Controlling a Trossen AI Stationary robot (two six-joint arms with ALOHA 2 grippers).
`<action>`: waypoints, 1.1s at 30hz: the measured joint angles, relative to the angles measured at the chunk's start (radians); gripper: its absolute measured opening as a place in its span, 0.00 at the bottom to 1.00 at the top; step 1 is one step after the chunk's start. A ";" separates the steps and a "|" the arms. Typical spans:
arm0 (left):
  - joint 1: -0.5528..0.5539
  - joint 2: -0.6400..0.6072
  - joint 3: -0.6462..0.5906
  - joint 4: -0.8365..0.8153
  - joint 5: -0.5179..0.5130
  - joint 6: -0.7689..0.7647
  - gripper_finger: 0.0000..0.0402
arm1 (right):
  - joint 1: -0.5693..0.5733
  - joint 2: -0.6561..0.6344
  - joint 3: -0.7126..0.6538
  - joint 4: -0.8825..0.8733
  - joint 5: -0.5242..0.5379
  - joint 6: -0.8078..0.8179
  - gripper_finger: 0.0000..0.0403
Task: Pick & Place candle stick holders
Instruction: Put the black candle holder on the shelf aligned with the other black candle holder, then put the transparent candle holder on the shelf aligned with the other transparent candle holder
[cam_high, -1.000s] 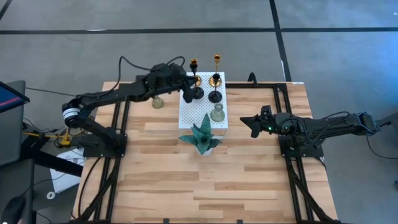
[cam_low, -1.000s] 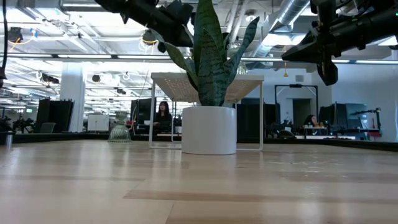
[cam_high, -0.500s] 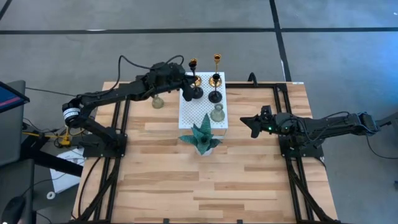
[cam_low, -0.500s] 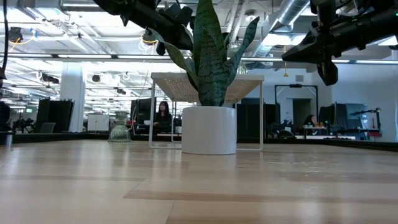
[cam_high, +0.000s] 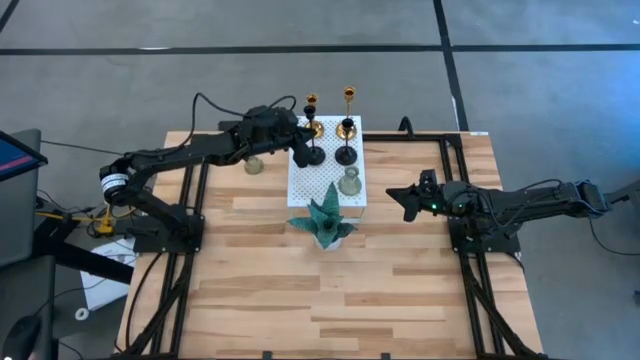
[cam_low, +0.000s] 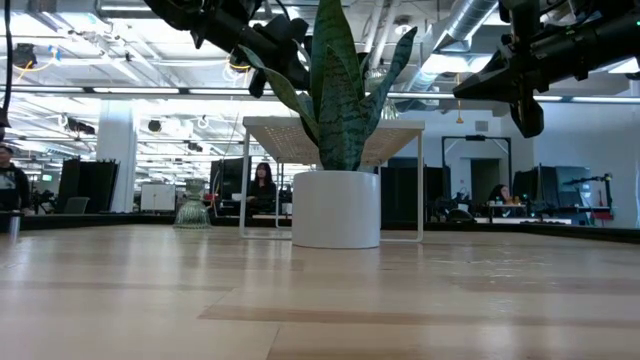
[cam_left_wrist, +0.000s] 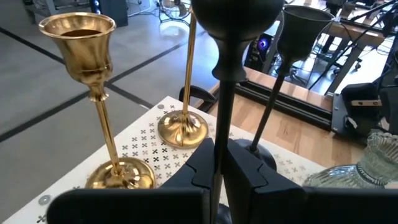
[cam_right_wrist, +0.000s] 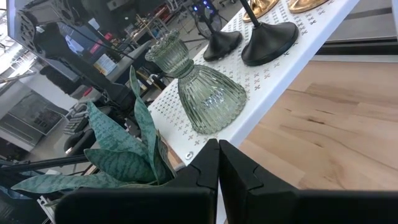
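Observation:
On the white perforated board (cam_high: 325, 170) stand two gold holders (cam_high: 313, 126) (cam_high: 347, 124), two black holders (cam_high: 312, 155) (cam_high: 345, 154) and one grey-green glass holder (cam_high: 349, 182). The other grey-green holder (cam_high: 254, 163) stands on the table left of the board. My left gripper (cam_high: 293, 137) is shut on the left black holder (cam_left_wrist: 235, 18), high above the table in the low view (cam_low: 262, 50). My right gripper (cam_high: 405, 200) is shut and empty, held above the table to the right of the board. My left gripper pinches the left black holder's thin stem (cam_left_wrist: 219, 134) between its two fingers (cam_left_wrist: 200, 167), below the cup. The fingers come from the table's left and lie across the stem. The holder stands upright; whether it is lifted I cannot tell.
A teal snake plant in a white pot (cam_high: 325, 222) stands at the board's near end. Black frame rails (cam_high: 450, 190) run along both sides of the table. The wide near half of the wooden table (cam_high: 330, 300) holds nothing.
My left gripper has moved down a little.

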 joint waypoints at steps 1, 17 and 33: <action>0.000 0.000 -0.001 0.001 -0.002 0.000 0.03 | 0.000 0.000 0.000 0.000 0.000 0.000 0.00; 0.000 0.000 -0.004 0.014 -0.028 0.000 0.25 | 0.000 0.000 0.000 0.000 0.000 0.000 0.00; -0.010 -0.087 -0.004 0.015 0.010 0.012 0.50 | 0.000 0.000 0.000 -0.001 0.000 -0.026 0.00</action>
